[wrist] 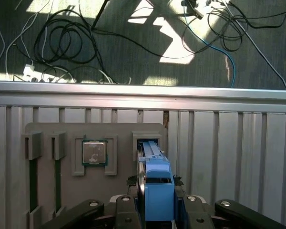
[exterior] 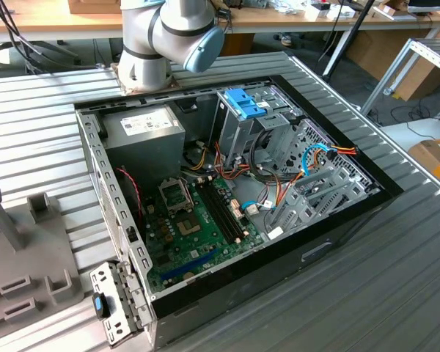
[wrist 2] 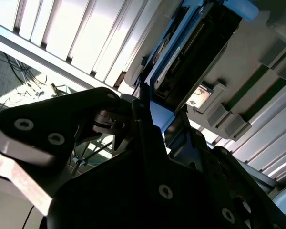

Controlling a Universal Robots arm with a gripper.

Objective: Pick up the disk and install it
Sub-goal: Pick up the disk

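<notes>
the disk (wrist: pixel 158 191), where is it?

upright between the jaws, its blue carrier edge showing in the first wrist view.

and the gripper (wrist: pixel 155 181)?

its jaws are pinched on the disk's two flat sides.

beyond the jaws?

the disk's far end reaches the slot (wrist: pixel 148 143) in the grey holder (wrist: pixel 119 131); i cannot tell if it is seated or lifted. off to one side of the jaws a chip (wrist: pixel 94 152) lies set into the holder.

further out?

the holder lies on the ribbed table (wrist: pixel 229 143); past the table's edge, cables (wrist: pixel 66 43) lie on the floor (wrist: pixel 133 62).
</notes>
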